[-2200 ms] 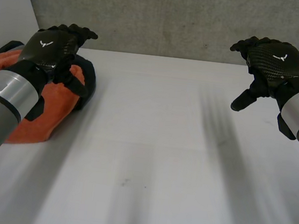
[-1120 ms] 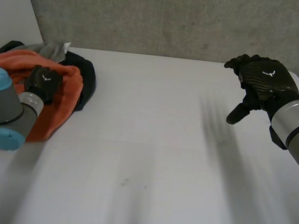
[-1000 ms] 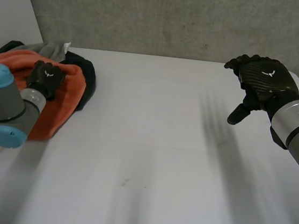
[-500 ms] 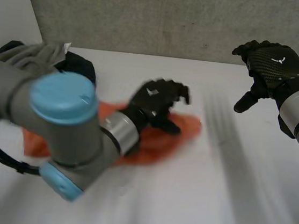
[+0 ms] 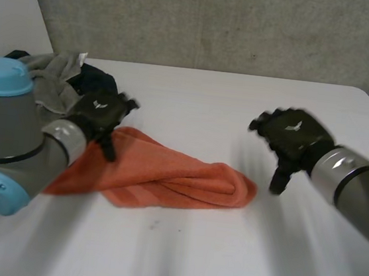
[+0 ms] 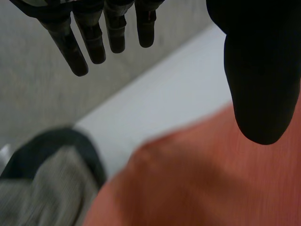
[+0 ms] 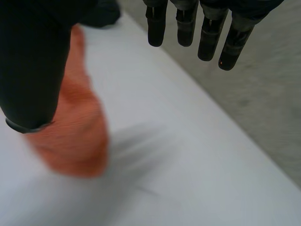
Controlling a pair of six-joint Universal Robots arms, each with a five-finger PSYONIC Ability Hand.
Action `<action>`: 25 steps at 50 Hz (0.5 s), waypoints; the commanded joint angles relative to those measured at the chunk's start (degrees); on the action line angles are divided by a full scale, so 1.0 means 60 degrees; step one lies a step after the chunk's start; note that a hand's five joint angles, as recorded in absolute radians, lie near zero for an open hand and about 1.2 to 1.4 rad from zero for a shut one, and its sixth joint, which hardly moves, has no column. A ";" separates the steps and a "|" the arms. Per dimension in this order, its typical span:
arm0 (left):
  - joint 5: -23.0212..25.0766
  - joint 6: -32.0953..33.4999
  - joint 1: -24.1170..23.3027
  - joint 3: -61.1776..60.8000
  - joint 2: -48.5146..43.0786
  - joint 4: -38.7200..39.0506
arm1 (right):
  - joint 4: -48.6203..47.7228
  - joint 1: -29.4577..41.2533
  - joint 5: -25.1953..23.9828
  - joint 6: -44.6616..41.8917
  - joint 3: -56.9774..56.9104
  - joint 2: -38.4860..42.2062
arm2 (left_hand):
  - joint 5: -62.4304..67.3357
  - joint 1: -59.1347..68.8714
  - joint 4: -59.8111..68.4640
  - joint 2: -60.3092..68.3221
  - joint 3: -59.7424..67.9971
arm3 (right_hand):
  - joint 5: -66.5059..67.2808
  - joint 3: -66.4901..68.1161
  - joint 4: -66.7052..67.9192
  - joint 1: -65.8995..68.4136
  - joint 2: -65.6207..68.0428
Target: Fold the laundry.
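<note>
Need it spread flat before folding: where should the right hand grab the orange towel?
Probably the rounded end of the orange towel nearest the right hand, approached from the robot's right. It lies as one long bunch with that end free; the left hand is over the other end.

Bearing, on the white table (image 5: 200, 113), a rumpled orange towel (image 5: 167, 176) and heaping grey and dark clothes (image 5: 58, 80) at the far left corner.

You have an orange towel (image 5: 173, 177) of soft, fuzzy terry cloth on a smooth, matt white surface (image 5: 195, 106); upper left, grey ribbed cloth (image 5: 51, 76); behind, a rough concrete wall (image 5: 218, 22).
</note>
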 commanded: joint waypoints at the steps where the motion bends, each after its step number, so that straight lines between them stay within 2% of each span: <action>1: 0.0113 0.1190 0.1106 -0.0437 -0.0176 -0.0271 | -0.0991 0.0728 0.0066 0.1114 0.0305 0.0879 | 0.0169 0.0292 0.0133 0.0112 0.0066 | 0.0094 0.0342 0.0151 0.0497 0.0245; 7: 0.0142 0.1307 0.1298 -0.0349 -0.0791 -0.0021 | -0.2309 0.0903 0.0284 0.1555 0.0408 0.1903 | 0.0590 0.0712 0.0553 0.0532 0.0486 | 0.0265 0.0512 0.0322 0.0667 0.0415; 15: 0.0143 0.1307 0.1152 -0.0072 -0.1698 0.0139 | -0.2911 0.1401 0.1295 0.1468 0.0145 0.2929 | 0.0954 0.1076 0.0918 0.0896 0.0851 | 0.0599 0.0846 0.0655 0.1001 0.0749; 18: 0.0142 0.1322 0.1122 -0.0027 -0.1919 0.0242 | -0.3087 0.1416 0.1384 0.1467 0.0056 0.3180 | 0.1848 0.1970 0.1812 0.1790 0.1745 | 0.1188 0.1436 0.1245 0.1591 0.1339; 21: 0.0142 0.1336 0.0962 0.0134 -0.2051 0.0287 | -0.3161 0.1431 0.1384 0.1453 -0.0046 0.3458 | 0.4115 0.4237 0.4079 0.4057 0.4012 | 0.2279 0.2527 0.2336 0.2682 0.2430; 22: 0.0142 0.1337 0.0903 0.0192 -0.2066 0.0287 | -0.3147 0.1431 0.1442 0.1453 -0.0134 0.3560 | 0.5122 0.5244 0.5085 0.5064 0.5018 | 0.4143 0.4391 0.4200 0.4546 0.4294; 23: 0.0113 0.1337 0.0801 0.0323 -0.2066 0.0287 | -0.3161 0.1431 0.1457 0.1453 -0.0163 0.3590 | 0.8268 0.8390 0.8232 0.8210 0.8165 | 0.5799 0.6047 0.5856 0.6202 0.5950; 25: 0.0069 0.1337 0.0713 0.0441 -0.2066 0.0301 | -0.3161 0.1417 0.1501 0.1467 -0.0222 0.3562 | 1.1171 1.1294 1.1135 1.1114 1.1068 | 0.9944 1.0192 1.0001 1.0346 1.0095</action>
